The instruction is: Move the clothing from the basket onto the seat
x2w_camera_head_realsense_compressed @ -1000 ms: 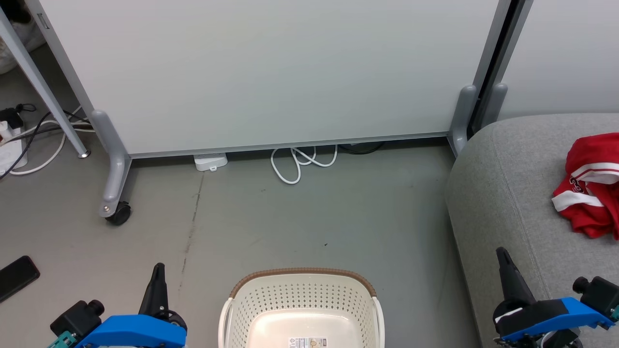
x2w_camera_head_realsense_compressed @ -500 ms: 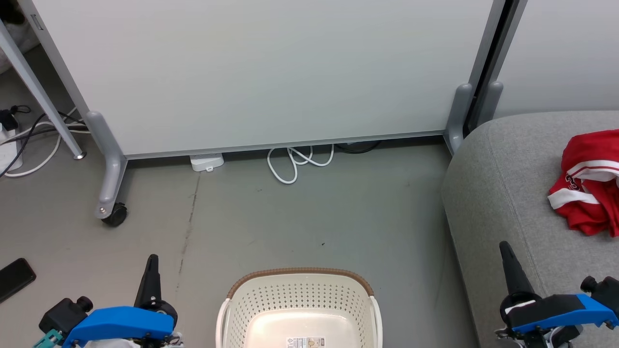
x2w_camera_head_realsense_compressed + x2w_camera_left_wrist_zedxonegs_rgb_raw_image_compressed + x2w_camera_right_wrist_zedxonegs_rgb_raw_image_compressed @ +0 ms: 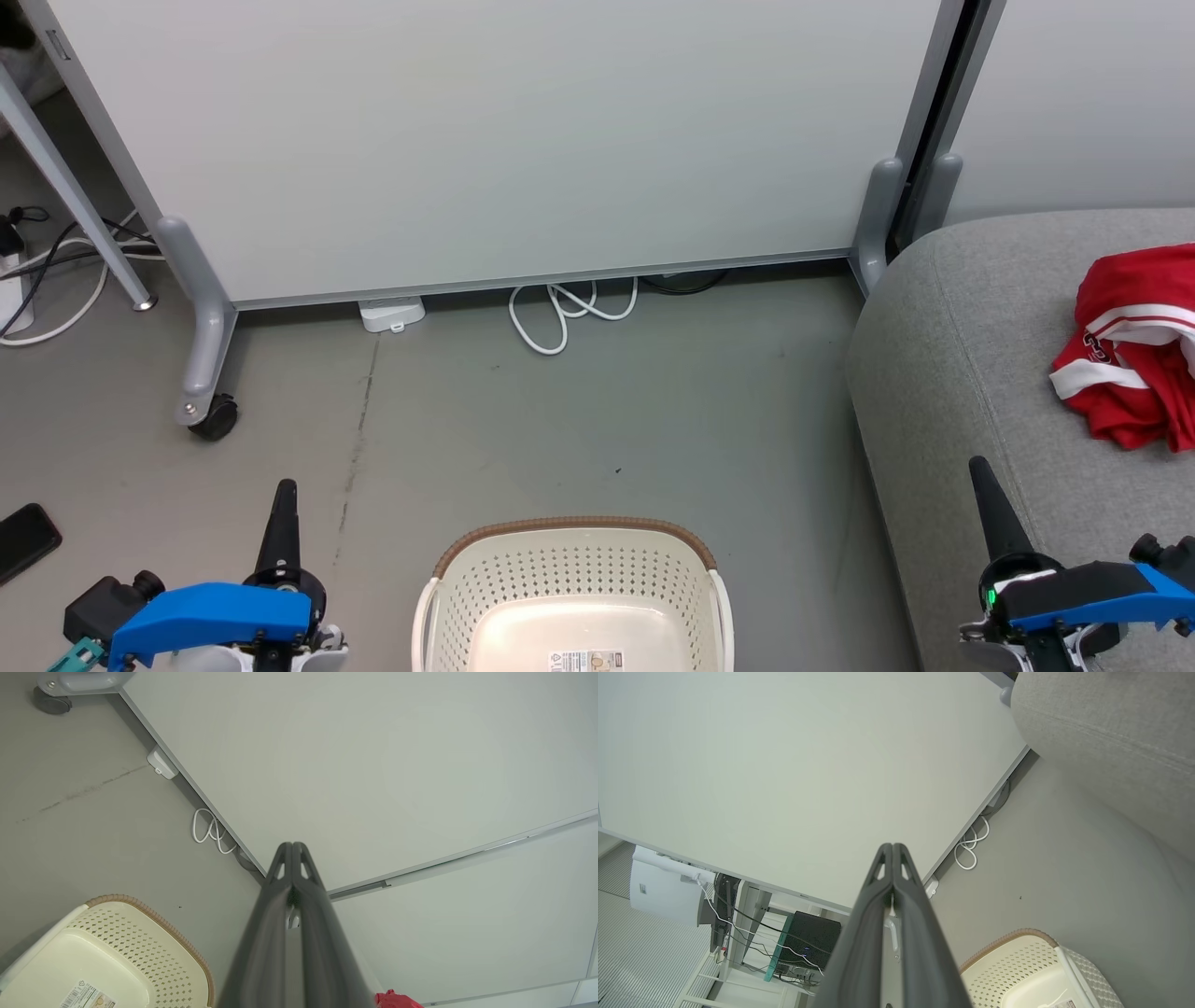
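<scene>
View shifted; crumpled red clothing point(image 3: 1134, 350) on grey fabric seat point(image 3: 952, 373).

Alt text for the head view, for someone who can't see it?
Red clothing lies bunched on the grey sofa at right, while the basket at bottom centre looks empty. The left gripper and right gripper, both shut, point up from the bottom corners.

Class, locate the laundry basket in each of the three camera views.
Head view: basket at bottom centre, cut by the lower edge.
Left wrist view: basket in the lower left corner.
Right wrist view: basket at lower right.
Shared landmark: white coiled cable beyond the basket.
</scene>
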Available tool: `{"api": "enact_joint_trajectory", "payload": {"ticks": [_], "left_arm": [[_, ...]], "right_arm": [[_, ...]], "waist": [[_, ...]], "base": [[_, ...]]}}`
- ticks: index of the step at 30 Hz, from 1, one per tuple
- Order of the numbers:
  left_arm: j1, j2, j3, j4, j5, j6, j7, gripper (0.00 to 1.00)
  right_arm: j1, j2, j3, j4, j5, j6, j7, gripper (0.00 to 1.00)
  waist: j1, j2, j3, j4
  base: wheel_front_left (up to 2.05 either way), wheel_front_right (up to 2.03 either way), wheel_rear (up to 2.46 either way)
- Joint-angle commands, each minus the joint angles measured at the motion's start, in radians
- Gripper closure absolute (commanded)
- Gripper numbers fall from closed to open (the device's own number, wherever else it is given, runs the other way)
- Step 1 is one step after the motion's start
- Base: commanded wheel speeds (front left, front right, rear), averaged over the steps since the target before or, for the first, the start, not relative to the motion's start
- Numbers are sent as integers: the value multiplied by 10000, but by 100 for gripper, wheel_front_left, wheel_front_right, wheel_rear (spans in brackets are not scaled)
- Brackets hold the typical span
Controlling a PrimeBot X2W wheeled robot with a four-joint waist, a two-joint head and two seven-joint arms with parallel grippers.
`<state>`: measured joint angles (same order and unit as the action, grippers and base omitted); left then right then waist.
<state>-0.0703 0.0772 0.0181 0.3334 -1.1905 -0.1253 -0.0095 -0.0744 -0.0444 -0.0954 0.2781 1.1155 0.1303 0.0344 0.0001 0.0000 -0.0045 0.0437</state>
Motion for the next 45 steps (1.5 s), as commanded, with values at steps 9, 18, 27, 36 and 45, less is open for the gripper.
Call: {"api": "enact_joint_trajectory", "payload": {"ticks": [9, 18, 27, 36, 45], "left_arm": [[-296, -48, 251, -287, -899, -59, 276, 100], [-322, -94, 409, -424, -1609, -66, 487, 100], [-358, -135, 565, -547, -2277, -72, 697, 100], [-400, -182, 714, -675, -2960, -80, 888, 100], [-412, -230, 849, -783, -3522, -85, 1062, 100]], "right_arm": [[-277, -66, -59, -176, 1088, 5, 174, 100], [-309, -71, -89, -220, 1920, 6, 320, 100], [-325, -74, -118, -257, 2703, 6, 445, 100], [-361, -77, -147, -293, 3499, 6, 577, 100], [-365, -80, -171, -320, 4160, 7, 694, 100]], "waist": [[-1, 0, 12, -69], [-1, 0, 23, -136], [-1, 0, 35, -202], [-1, 0, 48, -276], [-1, 0, 59, -342]], "base": [[0, 0, 0], [0, 0, 0], [0, 0, 0], [0, 0, 0], [0, 0, 0]]}}
